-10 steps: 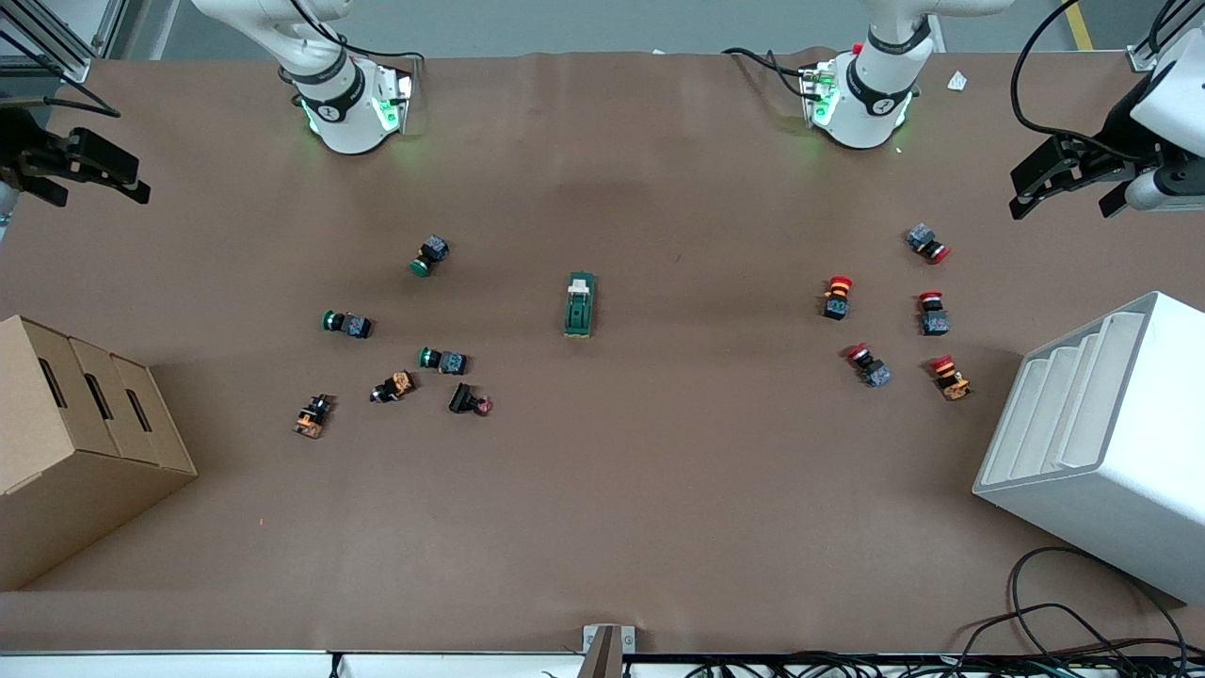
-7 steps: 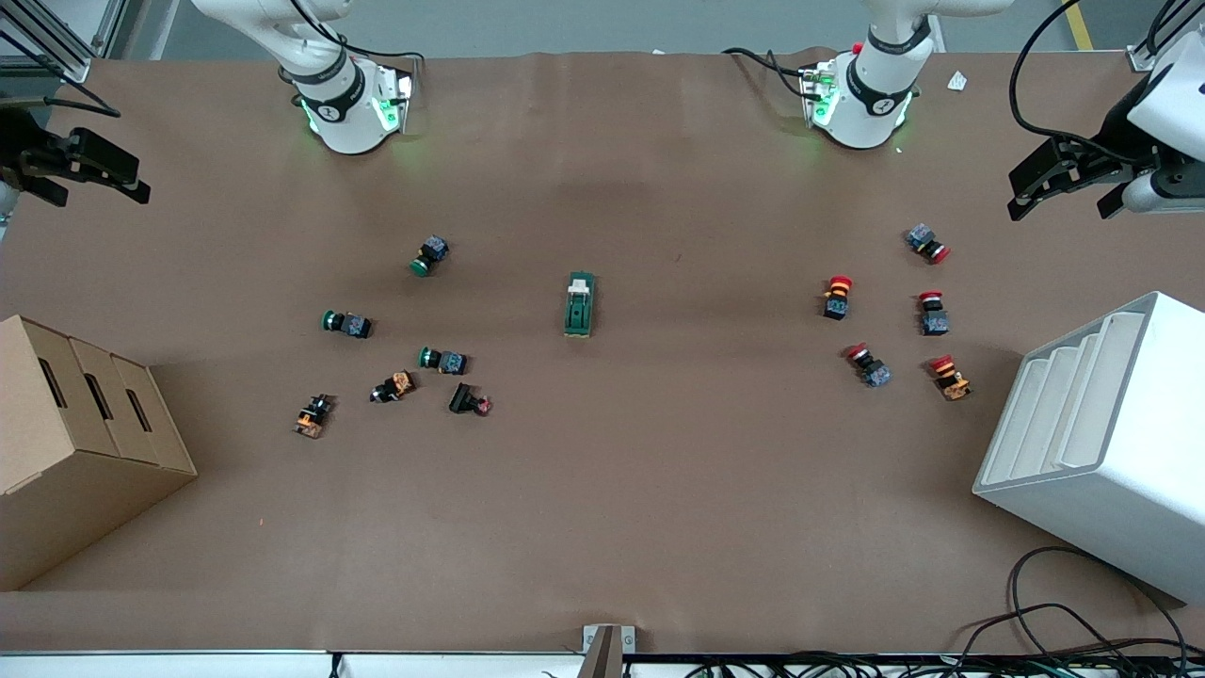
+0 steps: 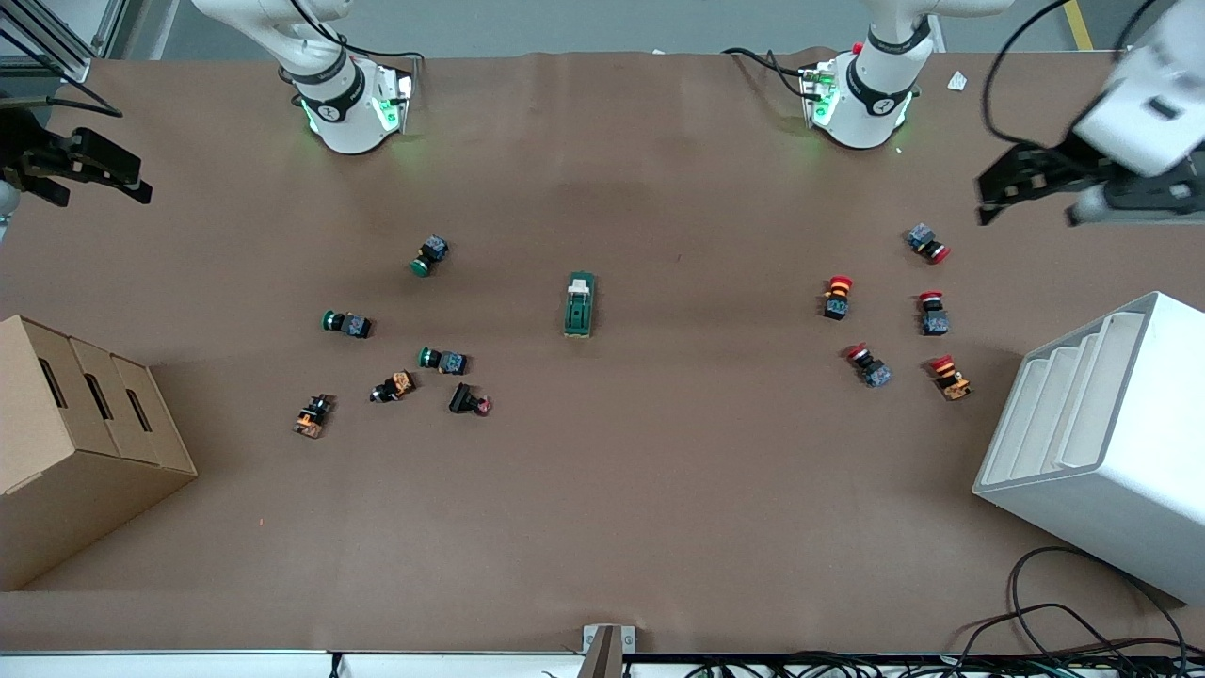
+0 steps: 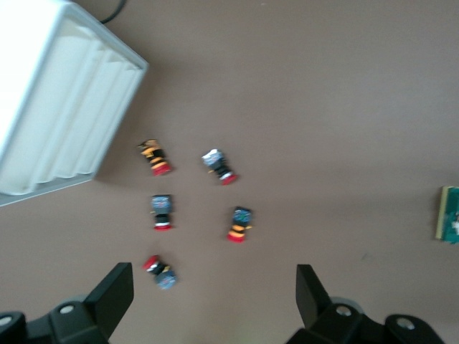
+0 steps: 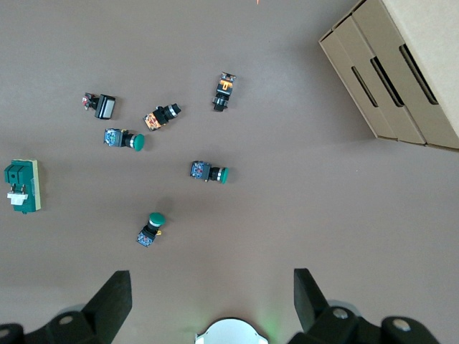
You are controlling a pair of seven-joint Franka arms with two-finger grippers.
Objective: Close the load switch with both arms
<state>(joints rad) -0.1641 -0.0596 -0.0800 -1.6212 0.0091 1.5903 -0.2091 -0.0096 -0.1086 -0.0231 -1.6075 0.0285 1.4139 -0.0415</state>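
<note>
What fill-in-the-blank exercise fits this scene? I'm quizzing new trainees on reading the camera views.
1. The load switch lies on the table, and ____ gripper touches it.
2. The left gripper hangs with its fingers ____ above the table near the red push-buttons.
3. The right gripper hangs open at its end of the table, where the ____ boxes stand.
4. The push-buttons with ____ caps lie toward the right arm's end.

Missing words: neither; open; cardboard; green

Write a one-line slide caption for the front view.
Load switch lies untouched mid-table between two clusters of push-buttons; left gripper and right gripper hang open-jawed over the table's ends.
</note>
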